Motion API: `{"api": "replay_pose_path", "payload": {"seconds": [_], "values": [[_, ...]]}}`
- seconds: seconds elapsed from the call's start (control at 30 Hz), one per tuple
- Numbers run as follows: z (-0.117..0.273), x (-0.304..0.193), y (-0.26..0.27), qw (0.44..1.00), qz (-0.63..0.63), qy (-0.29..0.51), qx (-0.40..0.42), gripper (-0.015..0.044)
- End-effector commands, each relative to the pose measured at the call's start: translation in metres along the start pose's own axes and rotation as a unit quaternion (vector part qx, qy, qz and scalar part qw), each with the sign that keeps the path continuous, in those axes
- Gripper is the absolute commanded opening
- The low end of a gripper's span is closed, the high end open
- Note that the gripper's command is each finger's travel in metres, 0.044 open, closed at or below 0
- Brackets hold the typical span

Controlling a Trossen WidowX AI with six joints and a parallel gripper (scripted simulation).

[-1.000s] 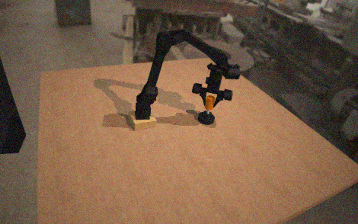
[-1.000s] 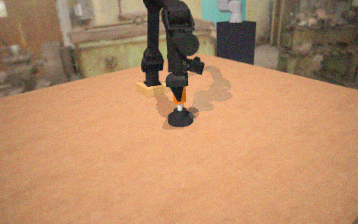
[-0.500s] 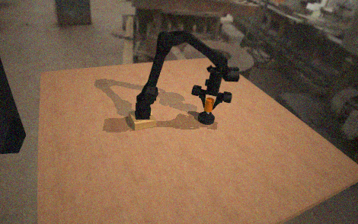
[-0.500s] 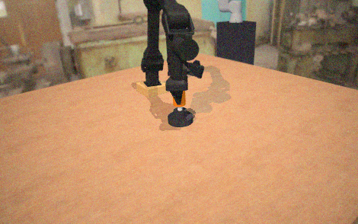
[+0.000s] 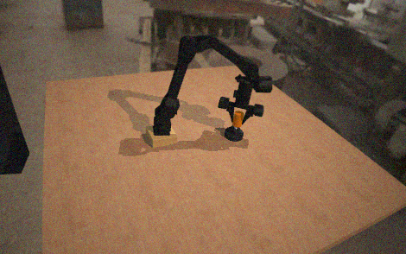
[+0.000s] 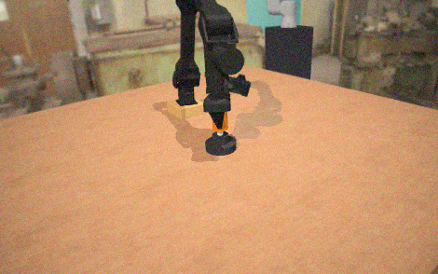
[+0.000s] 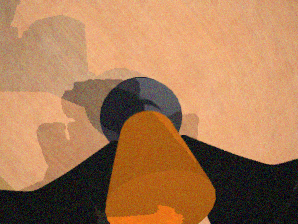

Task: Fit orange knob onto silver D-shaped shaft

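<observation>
The orange knob (image 5: 238, 118) (image 6: 225, 122) (image 7: 155, 157) is upright between the fingers of my gripper (image 5: 238, 123) (image 6: 220, 127) (image 7: 149, 144), which is shut on it. The round dark pedestal (image 5: 233, 136) (image 6: 221, 148) (image 7: 115, 112) stands directly below. The silver shaft (image 6: 220, 133) shows as a short pale bit between the knob's lower end and the pedestal. The knob's lower end is at about the shaft's top; whether they touch or overlap I cannot tell. The knob's hole and the shaft's flat side are hidden. In the wrist view the knob covers the pedestal's near part.
The arm's base stands on a pale wooden block (image 5: 162, 140) (image 6: 184, 110), left of the pedestal in the top view and behind it to the left in the exterior view. The arm's shadows fall across the table (image 5: 173, 199) (image 6: 210, 214) around the pedestal.
</observation>
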State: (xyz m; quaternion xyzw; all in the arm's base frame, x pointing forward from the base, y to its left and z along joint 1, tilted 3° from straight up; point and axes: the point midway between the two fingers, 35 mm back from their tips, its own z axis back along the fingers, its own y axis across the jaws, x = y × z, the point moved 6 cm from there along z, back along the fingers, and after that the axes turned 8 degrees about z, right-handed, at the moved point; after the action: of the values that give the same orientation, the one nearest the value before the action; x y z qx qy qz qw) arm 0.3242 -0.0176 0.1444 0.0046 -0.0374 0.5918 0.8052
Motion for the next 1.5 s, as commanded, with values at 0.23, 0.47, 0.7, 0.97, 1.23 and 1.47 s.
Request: {"api": "replay_pose_path", "payload": {"seconds": [0.23,0.47,0.7,0.97,1.23,1.47], "values": [[0.0025,0.0002,-0.0005,1.000,0.000,0.000,-0.003,0.0000],[0.0049,-0.0003,0.0012,0.999,0.043,0.000,-0.003,0.0000],[0.0054,-0.0019,0.0055,0.995,0.104,0.000,-0.002,0.0000],[0.0000,-0.0017,0.0049,0.995,0.104,0.000,-0.002,0.0000],[-0.0007,-0.0012,0.0036,0.995,0.104,0.000,-0.003,0.0000],[0.0013,-0.0010,0.0030,0.995,0.104,0.000,-0.003,0.0000]]}}
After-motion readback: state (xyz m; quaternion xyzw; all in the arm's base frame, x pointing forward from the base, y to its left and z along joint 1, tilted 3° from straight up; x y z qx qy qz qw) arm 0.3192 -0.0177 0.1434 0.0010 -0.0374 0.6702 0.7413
